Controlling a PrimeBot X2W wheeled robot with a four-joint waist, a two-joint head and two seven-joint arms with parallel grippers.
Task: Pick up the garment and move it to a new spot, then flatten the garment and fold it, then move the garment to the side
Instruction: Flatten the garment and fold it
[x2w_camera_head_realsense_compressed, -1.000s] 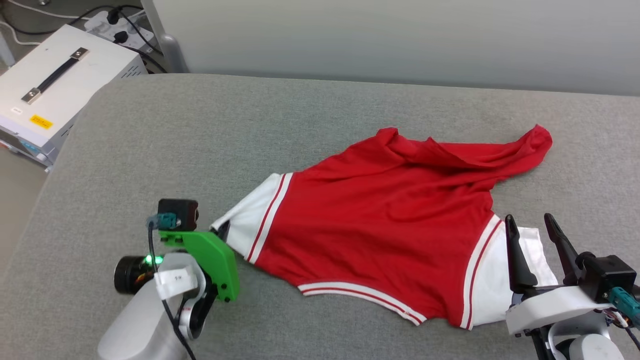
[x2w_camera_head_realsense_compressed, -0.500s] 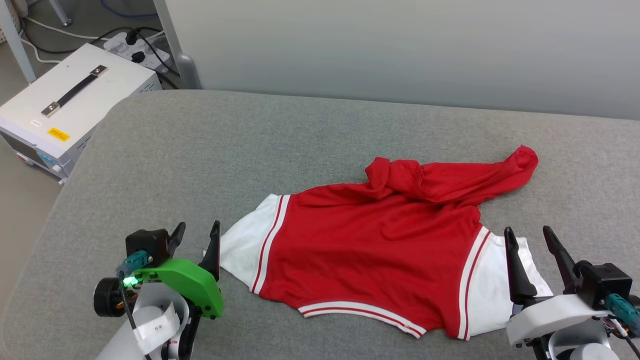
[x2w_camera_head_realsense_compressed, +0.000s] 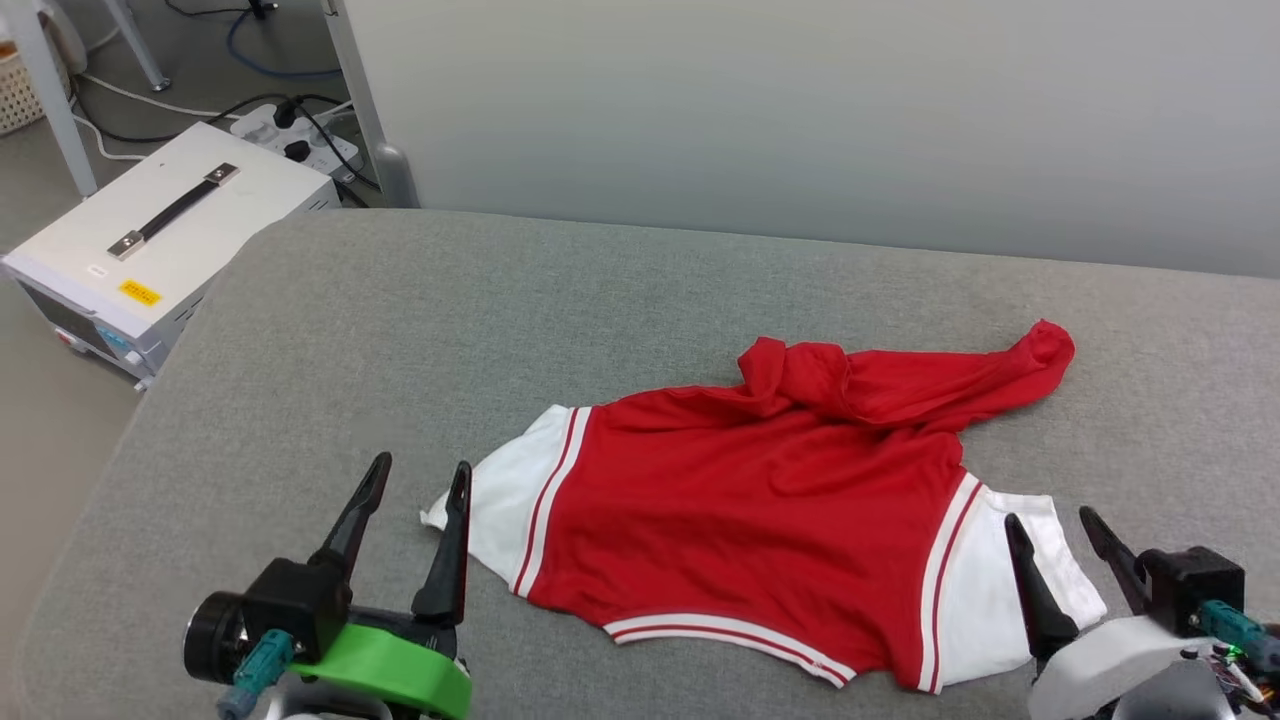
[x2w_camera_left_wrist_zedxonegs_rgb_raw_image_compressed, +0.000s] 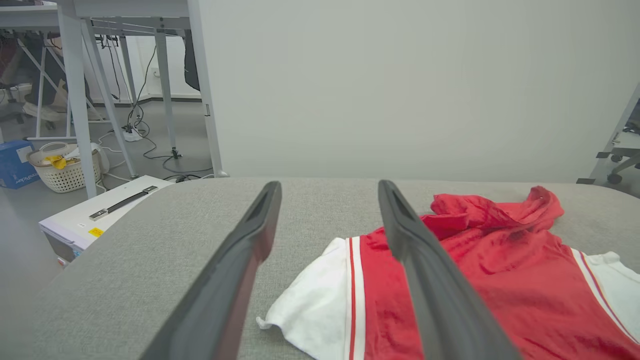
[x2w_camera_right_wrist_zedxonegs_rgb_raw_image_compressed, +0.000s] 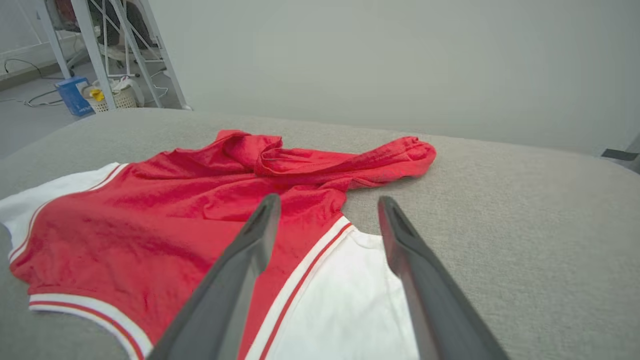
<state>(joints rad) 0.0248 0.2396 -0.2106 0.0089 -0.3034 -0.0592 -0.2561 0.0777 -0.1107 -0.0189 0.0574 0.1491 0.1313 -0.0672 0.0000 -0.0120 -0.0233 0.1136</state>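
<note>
**Both Pincers Released, Garment Between Them**

The left pincer (x2w_camera_head_realsense_compressed: 423, 464) is hovering released and empty, with one white sleeve of the garment (x2w_camera_head_realsense_compressed: 760, 500) lying just to its right. The right pincer (x2w_camera_head_realsense_compressed: 1048, 517) is also standing released, with the other sleeve just ahead. Beyond both pincers, the red body is lying bunched on the grey counter (x2w_camera_head_realsense_compressed: 400, 320).

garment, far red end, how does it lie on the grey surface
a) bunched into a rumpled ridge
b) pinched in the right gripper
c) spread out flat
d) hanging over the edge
a: the far red end of the garment lies rumpled in a rolled ridge on the grey surface, well short of its edge.
</note>
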